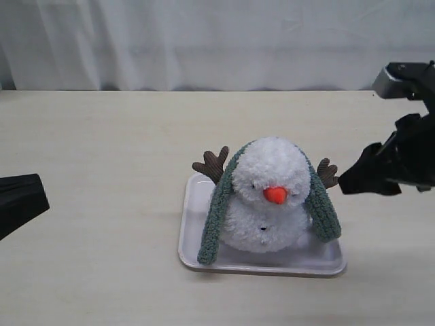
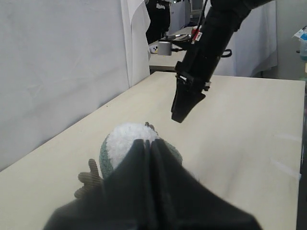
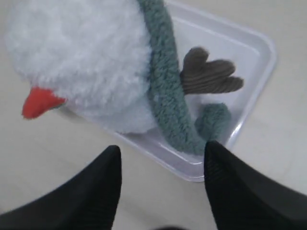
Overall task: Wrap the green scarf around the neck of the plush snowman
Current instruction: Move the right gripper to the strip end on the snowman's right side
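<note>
The plush snowman [image 1: 272,197] sits upright on a white tray [image 1: 272,268] with its orange nose [image 1: 274,195] facing the camera. The green scarf [image 1: 216,217] lies behind the head, and both ends hang down the sides to the tray. Off to the right of the snowman my right gripper [image 1: 346,182] hovers open and empty. In the right wrist view its tips [image 3: 163,149] sit just outside the tray [image 3: 259,62], close to the scarf end [image 3: 165,91] and a brown arm [image 3: 206,76]. My left gripper [image 1: 41,193] is shut at the far left edge, away from the snowman [image 2: 125,139].
A white curtain [image 1: 217,41] closes off the far edge of the beige table [image 1: 102,149]. In the left wrist view the right arm [image 2: 189,100] hangs above the table beyond the snowman.
</note>
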`<state>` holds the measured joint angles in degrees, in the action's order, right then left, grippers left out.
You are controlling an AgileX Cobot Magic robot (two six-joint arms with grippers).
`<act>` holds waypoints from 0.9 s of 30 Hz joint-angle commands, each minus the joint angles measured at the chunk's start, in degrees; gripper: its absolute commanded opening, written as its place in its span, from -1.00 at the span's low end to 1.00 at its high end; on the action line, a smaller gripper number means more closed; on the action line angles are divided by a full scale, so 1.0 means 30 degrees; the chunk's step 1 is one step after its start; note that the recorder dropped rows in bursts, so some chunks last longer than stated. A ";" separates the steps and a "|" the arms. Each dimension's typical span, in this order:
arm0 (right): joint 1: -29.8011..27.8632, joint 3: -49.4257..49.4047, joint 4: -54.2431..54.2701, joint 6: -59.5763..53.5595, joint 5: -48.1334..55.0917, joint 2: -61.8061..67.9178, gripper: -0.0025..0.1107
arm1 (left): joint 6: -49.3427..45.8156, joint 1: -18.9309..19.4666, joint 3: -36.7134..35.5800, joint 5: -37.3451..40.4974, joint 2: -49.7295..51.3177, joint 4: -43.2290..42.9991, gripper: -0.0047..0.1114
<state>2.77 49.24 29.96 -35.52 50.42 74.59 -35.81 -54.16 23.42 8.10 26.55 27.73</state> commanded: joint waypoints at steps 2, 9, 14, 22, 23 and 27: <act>0.0014 -0.2654 0.3821 -0.5723 -0.1691 -0.0140 -0.06 | 0.0191 -0.0168 -0.0112 0.0018 -0.0084 0.0157 -0.92; 0.0014 -0.3040 0.4291 -0.7303 -0.4093 0.0929 -0.06 | 0.0191 -0.0168 -0.0112 -0.0024 -0.0084 0.0157 -0.92; 0.1771 -0.3073 0.4167 -0.8329 -0.5442 0.1794 -0.06 | 0.0191 -0.0168 -0.0112 -0.0024 -0.0084 0.0157 -0.92; 0.2467 -0.3073 0.3151 -0.6110 -0.8768 0.2725 -0.13 | 0.0191 -0.0168 -0.0112 -0.0024 -0.0084 0.0157 -0.92; 0.2467 -0.3073 0.3482 -0.6110 -0.8721 0.2833 -0.27 | 0.0191 -0.0168 -0.0112 -0.0024 -0.0084 0.0157 -0.92; 0.2467 -0.3073 0.5354 -0.7053 -0.8574 0.2833 -0.63 | 0.0191 -0.0168 -0.0112 -0.0091 -0.0084 0.0118 -0.92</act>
<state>10.07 40.17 42.68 -54.34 25.00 83.04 -35.77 -54.16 23.42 8.10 26.55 27.73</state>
